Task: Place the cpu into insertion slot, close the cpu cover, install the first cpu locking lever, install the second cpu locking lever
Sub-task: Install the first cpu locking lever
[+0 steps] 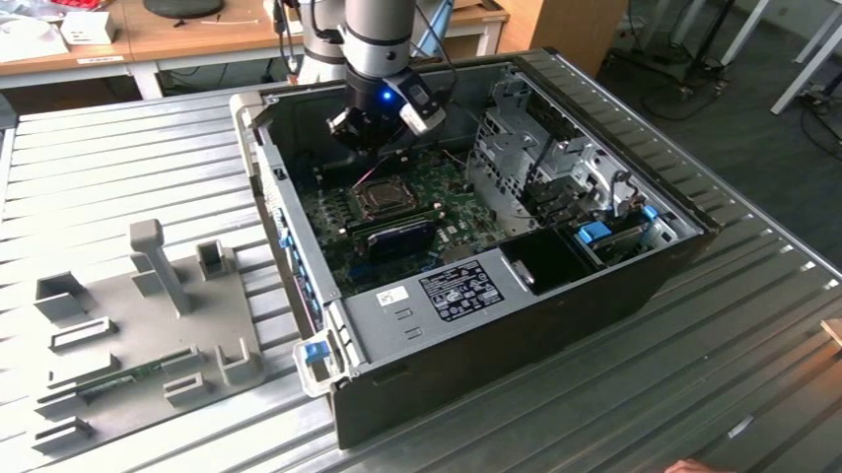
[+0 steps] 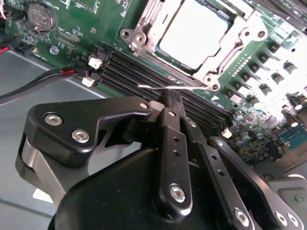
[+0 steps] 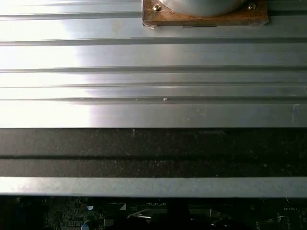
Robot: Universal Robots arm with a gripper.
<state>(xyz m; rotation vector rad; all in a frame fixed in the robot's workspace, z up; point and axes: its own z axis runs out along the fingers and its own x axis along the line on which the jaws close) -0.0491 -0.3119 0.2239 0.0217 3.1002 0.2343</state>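
The circuit board [image 1: 455, 202] is green, its long slots [image 2: 144, 72] black. The chip [image 2: 192, 31] is pale silver inside a silvery frame [image 2: 232, 45]. The gripper [image 2: 171, 98] is matt black. The ribbed table [image 1: 118, 177] is silver-grey, the computer case [image 1: 526, 355] black with blue clips [image 1: 595, 233].

An open computer case [image 1: 526, 365] lies on the ribbed metal table [image 1: 105, 168]; a grey fixture plate [image 1: 132, 330] rests beside it, at the exterior view's left.

Cpu [image 2: 192, 33] in slot [image 2: 144, 36], under cover [image 2: 235, 40]. Lever [image 2: 153, 87] between slot and memory slots [image 2: 124, 72], at tips of closed gripper [image 2: 170, 96]. Board [image 1: 448, 212] lies in case [image 1: 632, 286].
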